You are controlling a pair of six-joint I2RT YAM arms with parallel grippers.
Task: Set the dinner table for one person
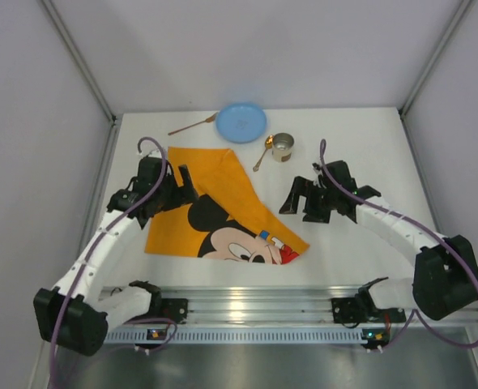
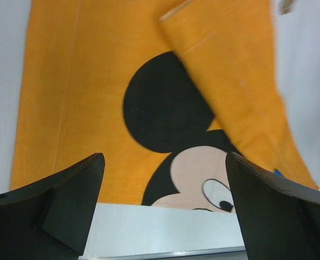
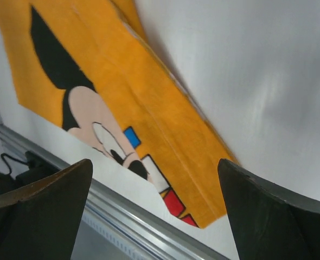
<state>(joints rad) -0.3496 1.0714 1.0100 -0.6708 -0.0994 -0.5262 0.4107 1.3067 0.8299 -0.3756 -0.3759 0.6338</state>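
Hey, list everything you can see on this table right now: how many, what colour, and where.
table: 1, white, under everything
cloth: 1, orange with Mickey Mouse, near centre-left, right edge folded over
plate: 1, blue, far centre
fork: 1, gold, left of plate
spoon: 1, gold, just left of cup
cup: 1, metal, near-right of plate
left claw: 1, black, open, empty, over cloth
right claw: 1, black, open, empty, right of cloth
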